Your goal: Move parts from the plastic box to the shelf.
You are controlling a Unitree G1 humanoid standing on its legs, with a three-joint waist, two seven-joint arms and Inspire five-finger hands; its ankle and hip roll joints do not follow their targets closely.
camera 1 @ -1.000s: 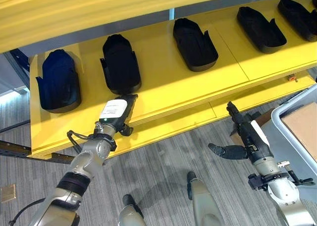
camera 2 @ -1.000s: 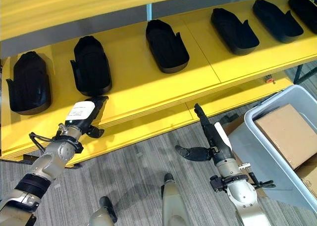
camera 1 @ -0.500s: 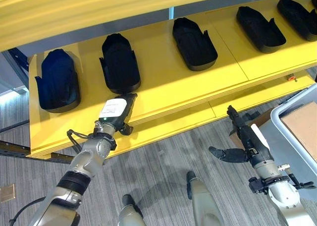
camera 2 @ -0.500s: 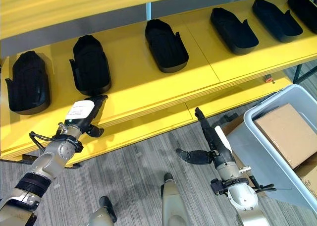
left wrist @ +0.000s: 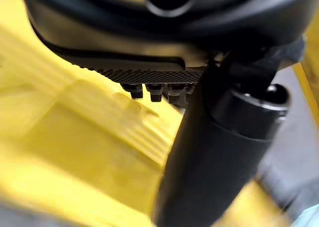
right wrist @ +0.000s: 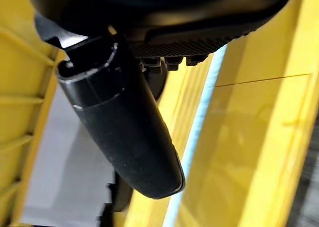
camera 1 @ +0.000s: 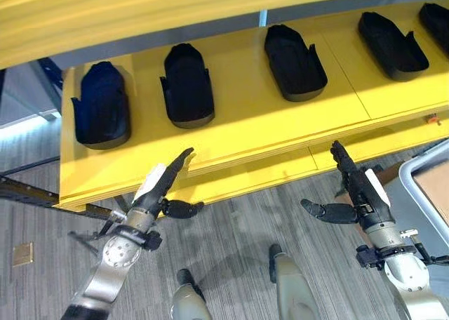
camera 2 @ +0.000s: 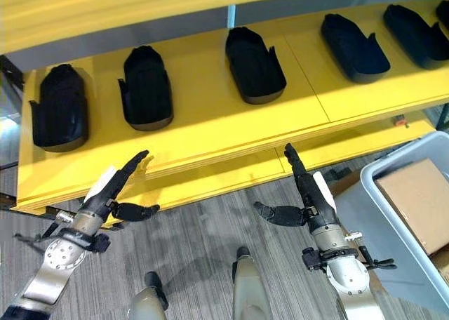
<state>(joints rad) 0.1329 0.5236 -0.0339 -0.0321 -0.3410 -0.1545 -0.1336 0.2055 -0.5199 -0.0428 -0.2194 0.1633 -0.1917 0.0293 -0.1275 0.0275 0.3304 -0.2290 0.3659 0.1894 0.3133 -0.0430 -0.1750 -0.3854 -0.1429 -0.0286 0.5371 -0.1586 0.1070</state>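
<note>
- Left hand (camera 1: 163, 183) and right hand (camera 1: 356, 194), fingers straight, both empty, hover near the yellow shelf's (camera 1: 238, 123) front edge
- Six black moulded parts (camera 1: 295, 60) already line it; grey plastic box (camera 2: 393, 187) waits far right, more transfers likely

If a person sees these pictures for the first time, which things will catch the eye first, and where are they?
First comes the row of black moulded plastic parts lying side by side, apart from each other, on the bright yellow shelf. Next, in front of the shelf edge, the left hand and the right hand are both open and hold nothing. At the right edge stands a grey plastic box holding a brown cardboard carton.
</note>
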